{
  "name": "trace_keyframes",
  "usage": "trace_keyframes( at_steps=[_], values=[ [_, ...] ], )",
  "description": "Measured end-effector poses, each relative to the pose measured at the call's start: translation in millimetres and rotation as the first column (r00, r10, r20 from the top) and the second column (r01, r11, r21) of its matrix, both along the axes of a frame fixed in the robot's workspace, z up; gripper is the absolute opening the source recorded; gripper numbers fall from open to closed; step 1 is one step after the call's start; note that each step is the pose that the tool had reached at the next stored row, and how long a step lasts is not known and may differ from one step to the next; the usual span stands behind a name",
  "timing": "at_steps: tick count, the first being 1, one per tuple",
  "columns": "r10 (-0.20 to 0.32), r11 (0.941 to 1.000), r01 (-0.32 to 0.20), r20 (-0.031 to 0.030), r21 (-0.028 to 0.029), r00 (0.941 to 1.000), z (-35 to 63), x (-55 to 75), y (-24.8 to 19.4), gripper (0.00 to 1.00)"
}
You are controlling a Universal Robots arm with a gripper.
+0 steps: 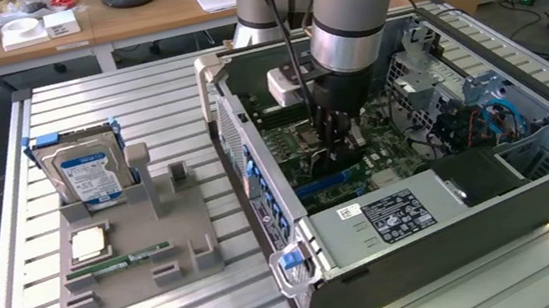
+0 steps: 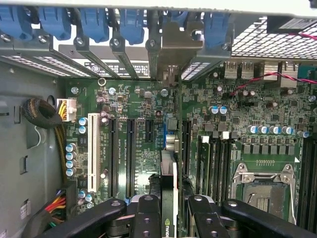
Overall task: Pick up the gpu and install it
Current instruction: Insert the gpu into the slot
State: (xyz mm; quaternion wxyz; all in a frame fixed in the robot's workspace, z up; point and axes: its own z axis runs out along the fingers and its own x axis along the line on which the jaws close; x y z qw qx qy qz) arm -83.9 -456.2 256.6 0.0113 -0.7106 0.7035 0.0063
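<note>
The gripper (image 1: pixel 335 139) reaches down into the open case (image 1: pixel 427 250), its fingers (image 2: pixel 146 215) clamped on the gpu (image 2: pixel 168 171). The gpu stands on edge over the motherboard (image 2: pixel 143 99), in line with a slot. Its bracket (image 2: pixel 173 47) meets the case's slotted rear wall among blue clips (image 2: pixel 131 22). Whether it is seated cannot be told.

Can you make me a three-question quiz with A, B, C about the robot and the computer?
1. Where is the hard drive? A on the grey tray B on the floor C on a chair
2. What colour is the big circuit board? A red B green C yellow
3. What is the gripper doing? A holding nothing B gripping the graphics card C gripping the hard drive
Answers: 1 A, it stands upright on the tray; 2 B, green shows between the slots; 3 B, the card is pinched in it.
</note>
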Motion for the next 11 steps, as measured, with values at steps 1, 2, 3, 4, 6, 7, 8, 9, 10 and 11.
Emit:
trace_keyframes(
  at_steps=[1, 2, 3, 4, 6, 7, 8, 9, 10, 11],
  values=[
    [0.000, 1.0000, 0.000, 0.0000, 0.0000, 1.0000, -0.1, -0.1, -0.1, 0.26],
    [0.000, 1.0000, 0.000, -0.0001, -0.0002, 1.0000, -0.2, -0.2, -0.3, 0.26],
    [0.000, 1.0000, 0.000, -0.0001, -0.0002, 1.0000, -0.5, -0.1, -0.5, 0.26],
    [0.000, 1.0000, 0.000, -0.0001, -0.0003, 1.0000, -0.5, -0.1, -0.5, 0.26],
    [0.000, 1.0000, 0.000, -0.0001, -0.0002, 1.0000, -0.7, -0.6, -0.5, 0.26],
    [0.000, 1.0000, 0.000, 0.0000, -0.0002, 1.0000, -0.7, -0.9, -0.4, 0.26],
    [0.000, 1.0000, 0.000, 0.0001, -0.0001, 1.0000, -0.8, -1.2, -0.4, 0.26],
    [0.000, 1.0000, 0.000, 0.0000, -0.0001, 1.0000, -0.9, -1.3, -0.4, 0.26],
    [0.000, 1.0000, 0.000, -0.0001, -0.0002, 1.0000, -0.9, -1.3, -0.5, 0.26],
    [0.000, 1.0000, 0.000, -0.0001, -0.0002, 1.0000, -1.0, -1.3, -0.5, 0.26]
  ],
)
